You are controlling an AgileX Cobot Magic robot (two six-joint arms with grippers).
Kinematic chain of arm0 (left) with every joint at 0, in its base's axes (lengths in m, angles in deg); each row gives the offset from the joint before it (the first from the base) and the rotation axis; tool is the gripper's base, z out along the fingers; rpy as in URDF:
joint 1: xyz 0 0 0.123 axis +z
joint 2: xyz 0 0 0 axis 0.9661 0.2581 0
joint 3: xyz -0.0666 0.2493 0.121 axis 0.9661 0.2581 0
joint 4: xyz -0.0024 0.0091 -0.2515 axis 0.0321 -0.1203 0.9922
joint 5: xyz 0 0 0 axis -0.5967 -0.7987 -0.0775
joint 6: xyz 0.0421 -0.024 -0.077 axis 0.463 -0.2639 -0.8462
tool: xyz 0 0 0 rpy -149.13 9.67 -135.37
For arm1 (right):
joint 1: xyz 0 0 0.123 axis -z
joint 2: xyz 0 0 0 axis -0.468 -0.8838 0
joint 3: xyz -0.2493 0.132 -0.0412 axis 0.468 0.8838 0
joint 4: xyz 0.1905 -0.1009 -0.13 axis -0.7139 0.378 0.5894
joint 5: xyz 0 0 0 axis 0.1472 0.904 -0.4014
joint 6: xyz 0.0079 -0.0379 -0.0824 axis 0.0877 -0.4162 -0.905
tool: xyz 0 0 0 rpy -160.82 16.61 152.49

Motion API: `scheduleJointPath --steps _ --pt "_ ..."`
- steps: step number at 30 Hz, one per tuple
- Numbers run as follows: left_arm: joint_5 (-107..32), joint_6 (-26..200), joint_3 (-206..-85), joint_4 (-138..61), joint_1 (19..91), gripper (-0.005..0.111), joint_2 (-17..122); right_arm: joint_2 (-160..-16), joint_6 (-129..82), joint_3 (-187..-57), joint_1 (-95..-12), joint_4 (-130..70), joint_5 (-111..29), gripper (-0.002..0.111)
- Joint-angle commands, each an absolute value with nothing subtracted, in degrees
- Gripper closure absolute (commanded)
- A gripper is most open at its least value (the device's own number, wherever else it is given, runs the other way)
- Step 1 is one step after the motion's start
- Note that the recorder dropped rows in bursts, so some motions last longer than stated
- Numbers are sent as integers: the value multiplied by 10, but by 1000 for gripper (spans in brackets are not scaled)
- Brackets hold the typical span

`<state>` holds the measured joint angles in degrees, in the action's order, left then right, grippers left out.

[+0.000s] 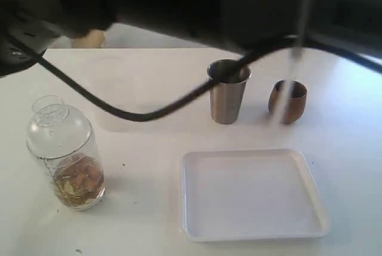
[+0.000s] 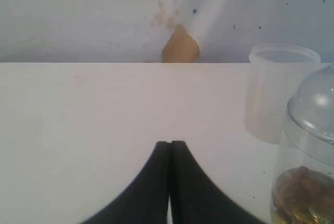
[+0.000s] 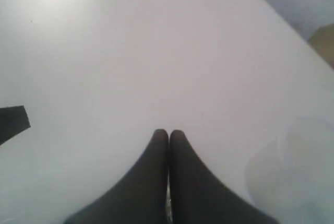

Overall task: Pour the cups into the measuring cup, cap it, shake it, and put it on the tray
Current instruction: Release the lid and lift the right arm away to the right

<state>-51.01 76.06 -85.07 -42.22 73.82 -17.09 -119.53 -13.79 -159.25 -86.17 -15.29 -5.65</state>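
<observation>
Hovering over the bare tabletop (image 3: 130,51), the right gripper (image 3: 168,134) tilts downward, its jaws clenched together on nothing. The left gripper (image 2: 169,144) is held low and nearly level, facing the tabletop's far edge, jaws likewise pressed shut and empty, with the measuring cup (image 2: 305,182) near it. In the exterior view that cup stands upright at 8 o'clock, its domed lid (image 1: 57,122) on and brown contents at the bottom, well apart from the tray (image 1: 253,199) at 5 o'clock. The steel tumbler (image 1: 228,98) stands at 1 o'clock, the wooden cup (image 1: 287,102) at its 3 o'clock. A black cable (image 1: 137,114) sags across.
</observation>
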Motion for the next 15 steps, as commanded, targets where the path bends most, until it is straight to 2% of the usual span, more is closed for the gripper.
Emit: scheduleJointPath --steps 1,4,7,15 --pt "-509 759 -848 -423 737 107 -173 -1109 -49 -1460 -866 -54 -193 108" --pt "-509 759 -848 -423 737 107 -173 -1044 -5 -1346 -865 -7 -308 108" --pt "-509 759 -848 -423 737 107 -173 -976 31 -1249 -847 27 -366 108" --pt "-509 759 -848 -423 737 107 -173 -793 42 -1119 -802 37 -307 108"
